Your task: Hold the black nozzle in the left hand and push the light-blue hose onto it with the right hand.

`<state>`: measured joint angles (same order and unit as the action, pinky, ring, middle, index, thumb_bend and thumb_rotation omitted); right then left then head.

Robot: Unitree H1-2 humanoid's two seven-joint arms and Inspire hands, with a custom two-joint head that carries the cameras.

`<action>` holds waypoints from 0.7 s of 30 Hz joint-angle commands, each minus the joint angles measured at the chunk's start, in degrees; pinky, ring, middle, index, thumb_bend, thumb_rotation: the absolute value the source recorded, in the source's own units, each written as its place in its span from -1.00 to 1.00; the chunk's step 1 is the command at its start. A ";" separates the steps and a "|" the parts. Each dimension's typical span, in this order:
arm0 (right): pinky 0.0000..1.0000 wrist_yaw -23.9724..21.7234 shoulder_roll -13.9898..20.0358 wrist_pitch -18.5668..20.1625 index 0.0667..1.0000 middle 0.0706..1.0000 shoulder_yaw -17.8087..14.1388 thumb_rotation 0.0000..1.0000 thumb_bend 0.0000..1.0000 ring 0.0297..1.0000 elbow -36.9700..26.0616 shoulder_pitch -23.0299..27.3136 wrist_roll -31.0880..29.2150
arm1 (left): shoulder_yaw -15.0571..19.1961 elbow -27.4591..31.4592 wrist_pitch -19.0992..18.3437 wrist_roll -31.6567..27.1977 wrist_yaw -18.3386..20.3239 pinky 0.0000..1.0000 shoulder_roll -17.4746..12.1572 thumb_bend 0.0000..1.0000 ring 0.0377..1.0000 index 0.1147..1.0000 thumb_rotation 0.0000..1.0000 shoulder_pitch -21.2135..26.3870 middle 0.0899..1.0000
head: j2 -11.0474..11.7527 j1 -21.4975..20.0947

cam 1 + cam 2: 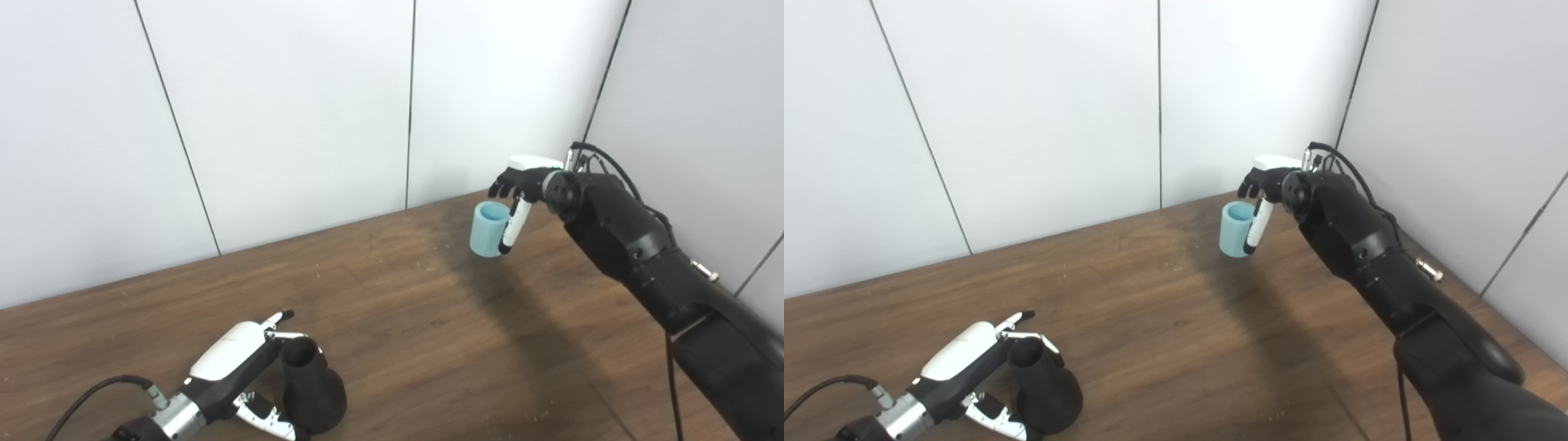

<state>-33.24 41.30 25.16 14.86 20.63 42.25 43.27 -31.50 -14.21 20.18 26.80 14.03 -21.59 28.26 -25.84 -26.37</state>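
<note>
The black nozzle (pixel 312 392) stands on the wooden table (pixel 416 343) at the front left, narrow neck up and wide base down. My left hand (pixel 236 367) wraps it from the left, fingers against the neck and thumb against the base. The light-blue hose (pixel 490 229), a short open cylinder, is upright at the far right of the table near the wall. My right hand (pixel 520 184) is open around it from above and the right, not gripping yet, thumb down its side and fingers above its rim. I cannot tell if the hose touches the table. The two parts are far apart.
White wall panels (pixel 294 110) close off the back and right side of the table. Small crumbs (pixel 429 266) lie scattered on the wood. My right forearm (pixel 649 263) stretches across the table's right side. A cable (pixel 92 392) runs from my left wrist.
</note>
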 commanded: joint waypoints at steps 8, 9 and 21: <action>0.42 3.37 0.65 -0.31 0.59 0.56 -0.38 -0.76 0.80 0.54 0.60 1.23 -1.66 | -1.38 -2.69 -4.93 5.35 5.84 1.00 -5.41 0.05 0.11 -0.14 -1.00 -4.05 -0.23 | -0.40 0.30; 0.41 3.57 0.48 -0.39 0.59 0.56 -0.37 -0.76 0.79 0.54 0.87 1.21 -1.82 | -1.35 -2.85 -4.81 5.38 5.67 1.00 -5.38 0.05 0.11 -0.14 -1.00 -4.08 -0.23 | -0.40 0.30; 0.34 4.67 0.07 -0.89 0.57 0.51 0.39 -0.76 0.81 0.46 1.55 0.61 -2.85 | -1.40 -2.94 -4.67 5.30 5.89 1.00 -5.24 0.05 0.11 -0.14 -1.00 -4.12 -0.23 | -0.71 0.09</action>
<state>-30.16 40.40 24.98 15.65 22.83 41.02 40.36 -31.28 -13.38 20.14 26.80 14.14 -22.17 27.76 -26.54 -26.28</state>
